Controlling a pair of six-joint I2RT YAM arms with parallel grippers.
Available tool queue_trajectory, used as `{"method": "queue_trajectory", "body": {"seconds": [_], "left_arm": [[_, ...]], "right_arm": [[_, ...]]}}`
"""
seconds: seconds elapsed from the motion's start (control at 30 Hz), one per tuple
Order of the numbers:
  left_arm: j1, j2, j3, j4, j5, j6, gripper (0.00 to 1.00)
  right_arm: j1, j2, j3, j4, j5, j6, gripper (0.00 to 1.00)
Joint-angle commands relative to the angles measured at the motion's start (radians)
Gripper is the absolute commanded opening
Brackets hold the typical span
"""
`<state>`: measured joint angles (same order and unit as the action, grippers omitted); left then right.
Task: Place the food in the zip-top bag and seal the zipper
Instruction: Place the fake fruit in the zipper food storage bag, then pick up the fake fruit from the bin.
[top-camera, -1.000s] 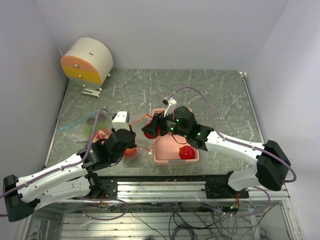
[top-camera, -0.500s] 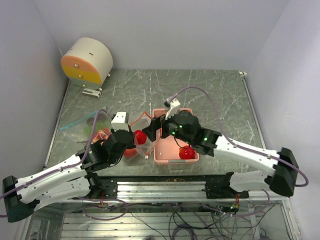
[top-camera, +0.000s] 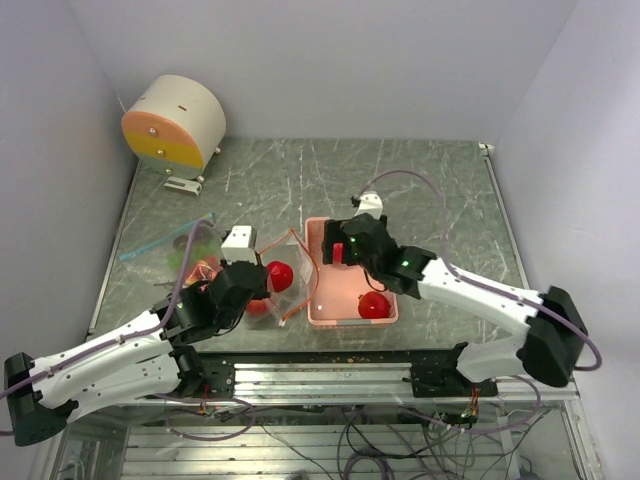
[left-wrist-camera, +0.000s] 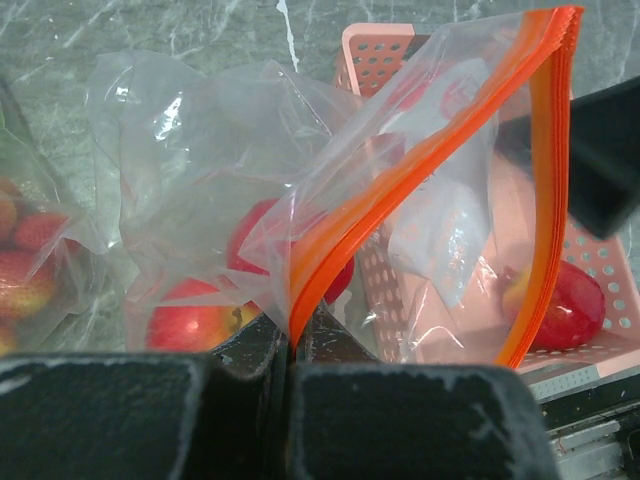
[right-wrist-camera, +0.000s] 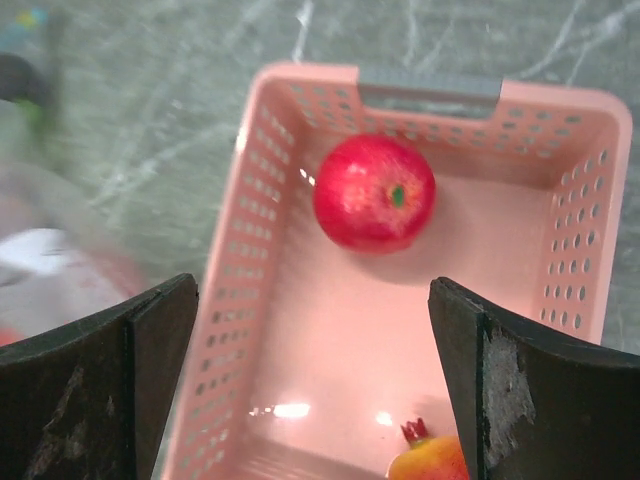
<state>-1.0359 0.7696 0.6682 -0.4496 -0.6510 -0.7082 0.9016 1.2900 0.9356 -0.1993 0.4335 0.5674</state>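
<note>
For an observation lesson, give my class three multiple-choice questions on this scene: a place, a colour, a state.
1. The red apple in the right wrist view lies: A in the pink tray; B on the bare table; C on a shelf.
2. The zipper strip in the left pincer is: A blue; B orange; C green.
3. The right pincer is: A open; B gripping the apple; C gripping the bag.
Answers: A, it rests on the tray's floor; B, orange rises from the shut jaws; A, its fingers stand apart, empty.
</note>
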Motion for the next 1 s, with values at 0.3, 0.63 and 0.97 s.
{"method": "queue_trajectory", "body": {"seconds": [0.3,0.63,0.97], "left_arm": [[0.003,-0.061,0.005,-0.017,-0.017,0.002,0.07],[0.002,-0.086,0.003,-0.043,-0.029,0.006,0.07],[0.004,-0.102,-0.007,-0.051,-0.044,0.003,0.07]], "right_arm": [[-0.136,0.338,0.128,0.019,-0.035,0.042,1.00],[-0.156,0.500,0.150,0.094,-0.100,0.043,0.99],[-0.153,0.414,0.094,0.110,-0.076,0.028,0.61]]}}
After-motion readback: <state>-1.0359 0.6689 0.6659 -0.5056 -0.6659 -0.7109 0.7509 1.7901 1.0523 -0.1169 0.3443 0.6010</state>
